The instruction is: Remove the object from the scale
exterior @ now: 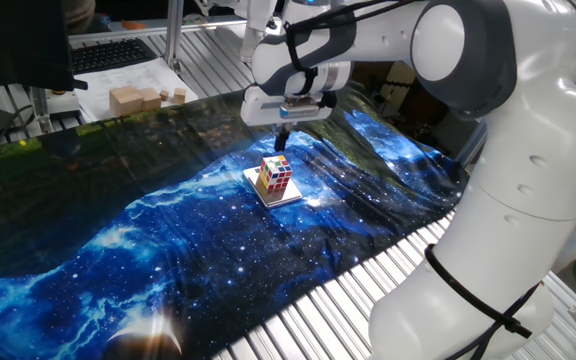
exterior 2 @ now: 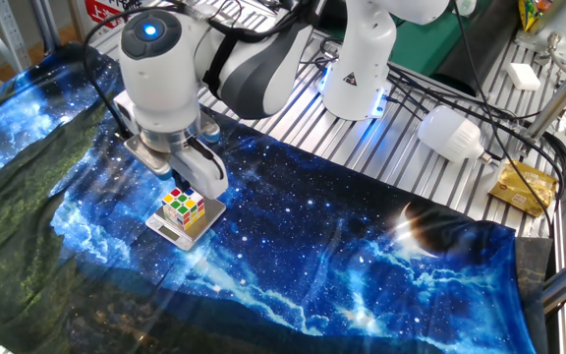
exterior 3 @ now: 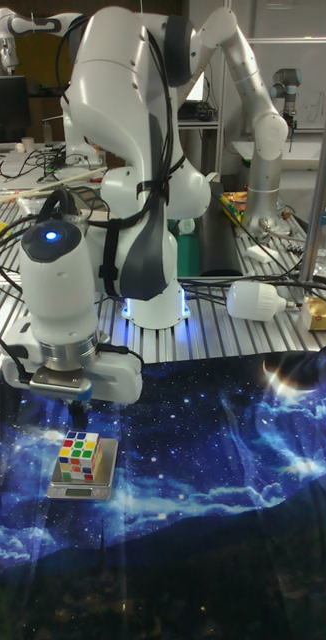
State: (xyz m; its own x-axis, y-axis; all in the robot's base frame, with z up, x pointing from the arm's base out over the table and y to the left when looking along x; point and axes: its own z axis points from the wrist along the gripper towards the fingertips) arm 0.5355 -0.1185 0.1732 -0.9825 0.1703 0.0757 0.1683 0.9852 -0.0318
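You've nothing done yet: the cube (exterior: pixel 277 174) sits on the scale (exterior: pixel 294 195), the gripper (exterior: pixel 284 139) hangs just above at its 12 o'clock, jaws' spread impossible to tell, grasp and lift remain

The worktop (exterior 2: pixel 381 147) is a ribbed metal surface. A blue starry cloth (exterior: pixel 168 250) is spread across most of it, rumpled in places. The thin square scale (exterior: pixel 275 191) lies on the cloth. Beyond the cloth, tan wooden blocks (exterior: pixel 138 99) sit on white paper sheets (exterior: pixel 128 78), near a keyboard (exterior: pixel 108 52).
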